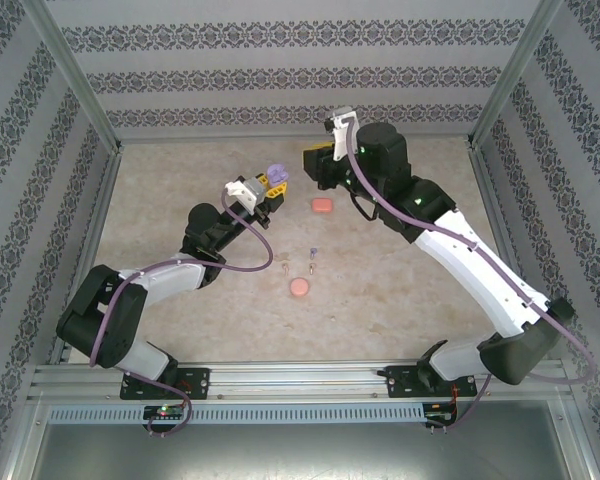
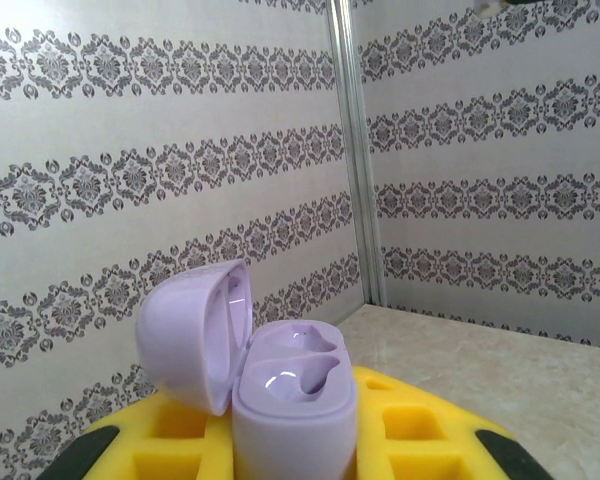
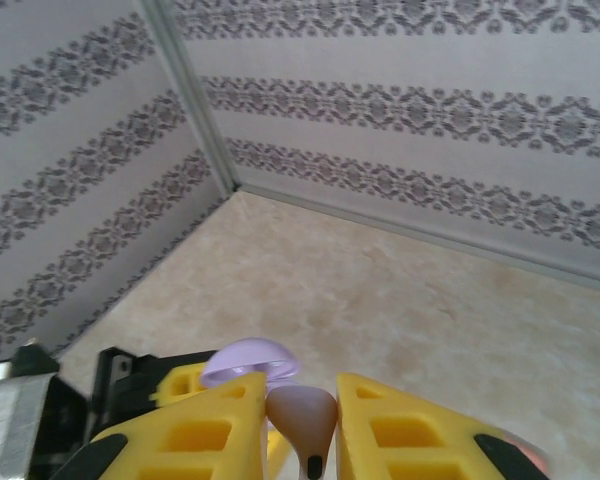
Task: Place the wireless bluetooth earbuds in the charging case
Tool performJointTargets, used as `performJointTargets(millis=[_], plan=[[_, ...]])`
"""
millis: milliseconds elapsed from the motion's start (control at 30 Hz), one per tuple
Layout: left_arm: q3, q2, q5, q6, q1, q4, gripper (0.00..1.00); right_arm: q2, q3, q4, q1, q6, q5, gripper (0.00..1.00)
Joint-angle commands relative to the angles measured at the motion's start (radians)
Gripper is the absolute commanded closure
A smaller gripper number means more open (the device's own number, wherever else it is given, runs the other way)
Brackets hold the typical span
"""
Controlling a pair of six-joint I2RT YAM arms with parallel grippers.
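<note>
An earbud [image 3: 302, 415], pale purple, is pinched between the right gripper's [image 1: 318, 165] yellow fingers [image 3: 400, 430], just right of the open purple charging case [image 2: 290, 410]. The left gripper [image 1: 272, 188] clamps that case, lid [image 2: 195, 335] swung back and two wells [image 2: 295, 372] showing, toward the far middle of the table [image 1: 400, 290].
</note>
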Motion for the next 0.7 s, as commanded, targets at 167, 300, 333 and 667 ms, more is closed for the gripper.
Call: performJointTargets(millis=[167,300,333,667], plan=[[0.033,-0.014,0.066,-0.051,-0.016,0.081,1.0,-0.003,-0.074,0.156,0.046,0.017,-0.042,0.77],[0.036,-0.021,0.078,-0.056,-0.021,0.074,1.0,0.017,-0.081,0.173,0.059,0.022,-0.046,0.77],[0.037,-0.022,0.08,-0.058,-0.022,0.072,1.0,0.023,-0.082,0.177,0.062,0.022,-0.048,0.77],[0.036,-0.052,0.094,-0.059,-0.023,0.045,1.0,0.055,-0.092,0.19,0.068,0.032,-0.062,0.77]])
